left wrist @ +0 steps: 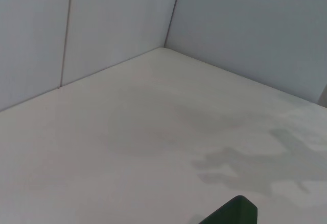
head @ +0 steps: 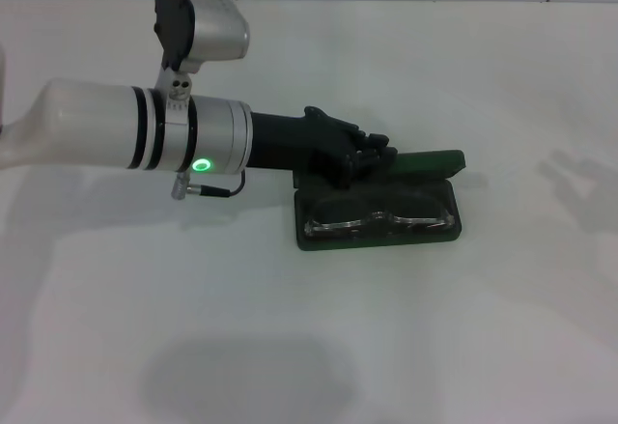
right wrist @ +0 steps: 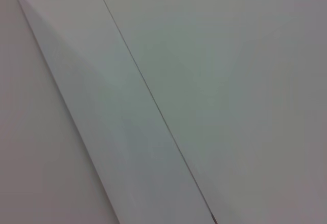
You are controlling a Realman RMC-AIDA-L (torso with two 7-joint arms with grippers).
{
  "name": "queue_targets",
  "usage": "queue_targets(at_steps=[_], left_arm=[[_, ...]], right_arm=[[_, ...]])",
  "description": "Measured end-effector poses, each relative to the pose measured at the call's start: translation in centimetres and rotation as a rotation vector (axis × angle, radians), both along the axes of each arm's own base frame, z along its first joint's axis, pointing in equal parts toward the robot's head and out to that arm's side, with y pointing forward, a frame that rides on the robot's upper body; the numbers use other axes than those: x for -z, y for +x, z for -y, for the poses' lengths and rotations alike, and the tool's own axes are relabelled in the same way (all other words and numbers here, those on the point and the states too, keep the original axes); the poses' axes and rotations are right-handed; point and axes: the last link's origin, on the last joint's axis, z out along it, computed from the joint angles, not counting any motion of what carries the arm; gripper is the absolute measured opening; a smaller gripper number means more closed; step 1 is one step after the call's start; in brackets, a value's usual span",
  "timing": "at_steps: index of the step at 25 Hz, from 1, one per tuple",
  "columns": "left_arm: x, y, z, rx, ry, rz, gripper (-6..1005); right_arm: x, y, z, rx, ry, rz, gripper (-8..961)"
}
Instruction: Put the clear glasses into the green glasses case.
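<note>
The case [head: 379,213] is lying open near mid-table, long axis running left to right, lid [head: 430,162] standing along its far edge. The glasses [head: 378,218] are sitting inside it, lenses toward me. My left gripper [head: 367,158] is at the case's far-left corner by the lid; I cannot tell how wide its fingers are parted. Bare table [head: 483,327] is lying all around.

A bare test enclosure of laboratory type is suggested: a plain white table [head: 435,347] is bounded toward 12 o'clock by pale panelled walls [left wrist: 112,25] with thin vertical seams. No domestic furnishing is seen.
</note>
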Motion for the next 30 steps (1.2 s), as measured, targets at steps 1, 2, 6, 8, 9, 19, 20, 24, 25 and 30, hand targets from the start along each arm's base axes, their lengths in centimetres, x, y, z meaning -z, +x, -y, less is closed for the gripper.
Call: queue_targets(at_steps=[1,2,6,8,9,19,20,24,25,30], left_arm=[[0.1,0.0,0.1,0.003,-0.002,0.001,176],[0.2,0.0,0.3,0.008,-0.004,0.005,176],[0.8,0.1,1.1,0.046,-0.027,0.004,176],[1.0,0.1,1.4,0.058,-0.037,0.001,176],[1.0,0.1,1.5,0.063,-0.039,0.0,176],[1.8,-0.6,3.6,0.175,-0.053,-0.013,177],[1.8,-0.7,3.9,0.182,-0.056,-0.018,177],[1.9,-1.1,4.2,0.179,-0.059,-0.019,177],[1.8,-1.2,4.3,0.181,-0.061,-0.017,177],[1.0,-0.6,5.2,0.23,-0.071,0.037,177]], right_arm=[[0.0,0.0,0.0,0.0,0.0,0.0,334],[0.0,0.0,0.0,0.0,0.001,0.0,335],[0.1,0.1,0.1,0.004,0.002,-0.003,339],[0.1,0.2,0.2,0.006,0.002,-0.005,342],[0.1,0.2,0.2,0.006,0.002,-0.005,343],[0.1,0.3,0.3,0.006,0.002,-0.004,354],[0.1,0.3,0.4,0.006,0.002,-0.005,356],[0.1,0.3,0.4,0.006,0.002,-0.005,360],[0.1,0.3,0.4,0.006,0.001,-0.005,361],[0.4,0.4,0.4,0.009,-0.025,0.014,367]])
